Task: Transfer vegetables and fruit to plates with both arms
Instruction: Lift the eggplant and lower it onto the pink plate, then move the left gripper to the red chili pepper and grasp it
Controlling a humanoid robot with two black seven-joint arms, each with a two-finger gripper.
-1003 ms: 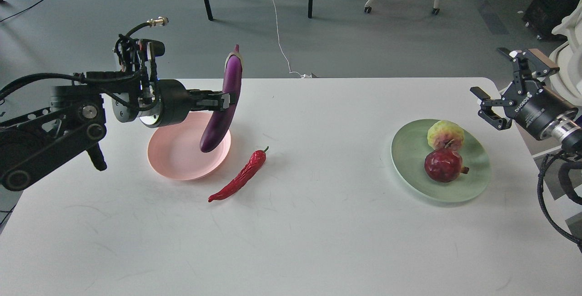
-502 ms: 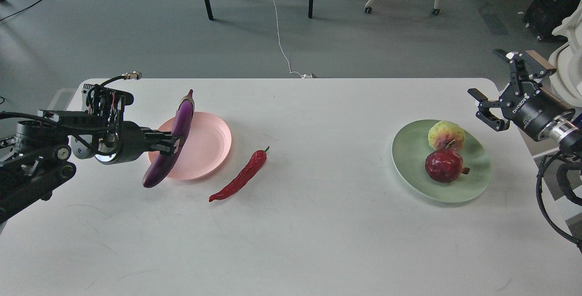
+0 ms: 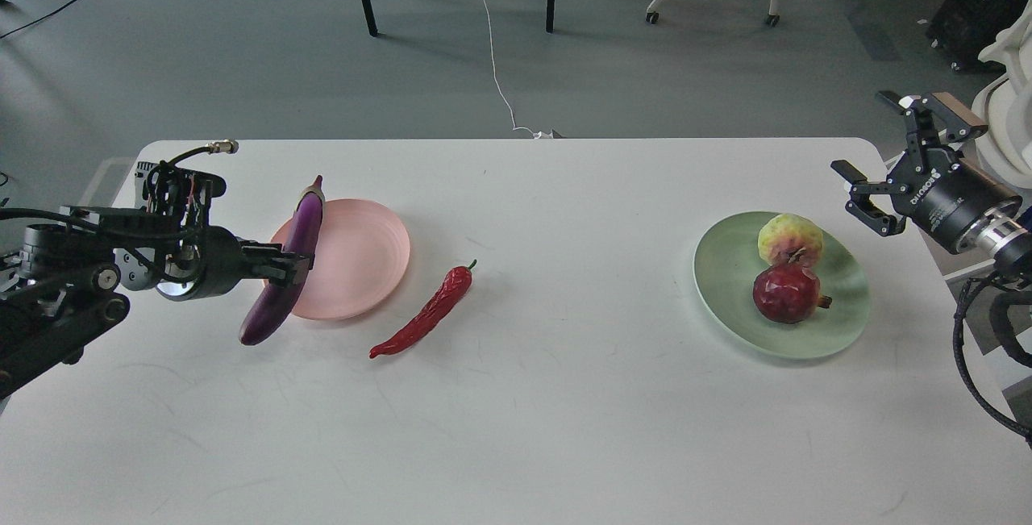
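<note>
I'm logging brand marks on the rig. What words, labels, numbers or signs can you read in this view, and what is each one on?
White lettering runs along the black body of the right gripper, but it sits at an angle and is too small to read with certainty.
Nothing readable shows on the left gripper, the eggplant it holds, the plates, the fruit or the table.

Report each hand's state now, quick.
Left hand: closed on the eggplant, held at the pink plate's left edge.
Right hand: open, empty, beside the green plate.
</note>
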